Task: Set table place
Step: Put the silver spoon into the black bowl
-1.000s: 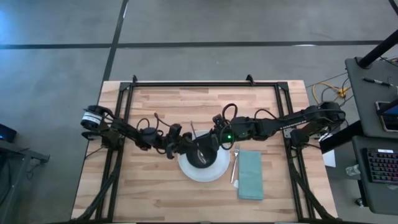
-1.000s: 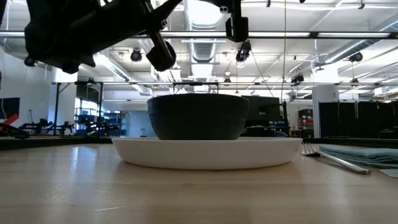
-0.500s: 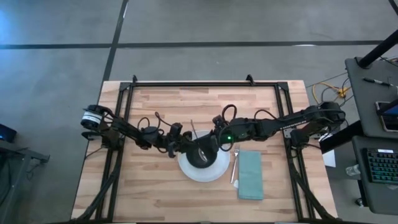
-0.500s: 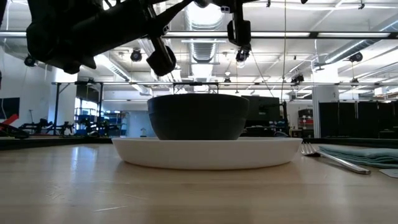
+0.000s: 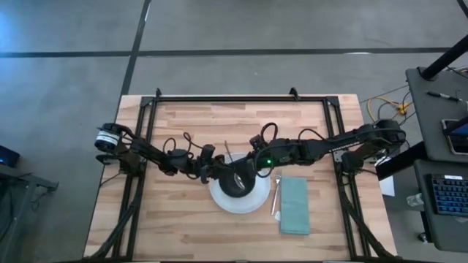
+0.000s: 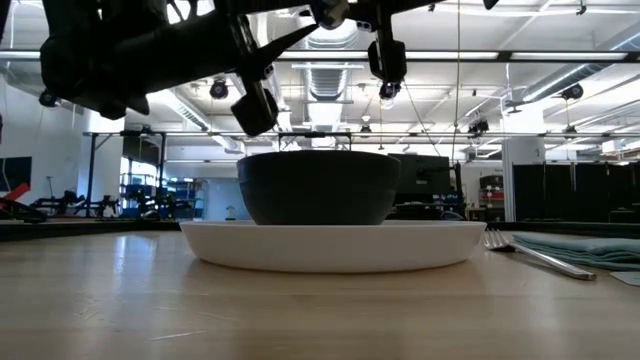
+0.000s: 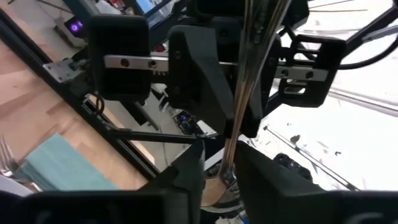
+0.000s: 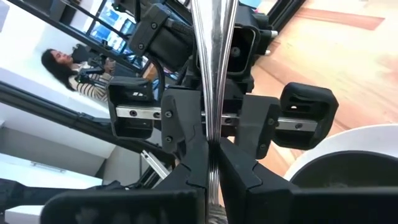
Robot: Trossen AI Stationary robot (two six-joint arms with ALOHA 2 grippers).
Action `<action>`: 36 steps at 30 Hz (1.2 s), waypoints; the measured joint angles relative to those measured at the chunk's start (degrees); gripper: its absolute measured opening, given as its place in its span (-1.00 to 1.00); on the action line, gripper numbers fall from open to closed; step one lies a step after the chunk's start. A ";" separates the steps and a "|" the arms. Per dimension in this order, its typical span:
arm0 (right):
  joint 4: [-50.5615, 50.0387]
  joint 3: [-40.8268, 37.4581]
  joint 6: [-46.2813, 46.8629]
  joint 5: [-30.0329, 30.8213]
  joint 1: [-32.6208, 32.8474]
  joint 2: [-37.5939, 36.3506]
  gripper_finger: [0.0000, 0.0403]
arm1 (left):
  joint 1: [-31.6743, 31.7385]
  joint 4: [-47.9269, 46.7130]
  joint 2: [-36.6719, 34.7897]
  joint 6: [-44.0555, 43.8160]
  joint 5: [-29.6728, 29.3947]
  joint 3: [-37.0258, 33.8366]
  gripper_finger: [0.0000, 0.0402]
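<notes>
A black bowl [image 5: 239, 183] stands on a white plate [image 5: 252, 202] at the table's middle. A silver fork [image 5: 276, 193] lies beside the folded teal napkin [image 5: 295, 205], right of the plate. My two grippers face each other above the bowl's far rim. My right gripper [image 8: 212, 162] is shut on a silver spoon [image 5: 227, 153]. My left gripper [image 7: 221, 165] is open, with a finger on either side of the spoon's handle [image 7: 229, 163]. The spoon's bowl is hidden. My right gripper pinches the spoon's handle [image 8: 211, 146] between its two fingers. The fingers come level from the table's right and lie across the handle. The spoon is lifted clear above the black bowl, and its handle sticks out toward the table's far edge.
The table's black metal frame [image 5: 227, 98] runs along the far edge and down both sides. Bare wood lies left of the plate [image 5: 161, 212] and along the far side. A person [image 8: 68, 71] is in the room beyond the table.
My right gripper has edged a little toward the table's right and down above the bowl. My left gripper's finger has shifted slightly in the low view. The bowl, plate, fork and napkin have stayed where they were.
</notes>
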 joint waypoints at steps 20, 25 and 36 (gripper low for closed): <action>-6.86 -0.15 -0.19 1.59 0.00 0.96 -0.95 | -2.51 -0.41 -4.29 -4.74 4.83 -10.75 -0.04; -5.85 -0.18 -0.55 1.57 0.00 3.45 -0.94 | -3.52 -0.28 -11.49 -2.61 3.89 -14.23 -0.03; -9.80 4.75 -11.04 2.45 0.00 12.44 -0.94 | -3.50 -0.78 -29.17 0.98 1.73 -20.07 -0.03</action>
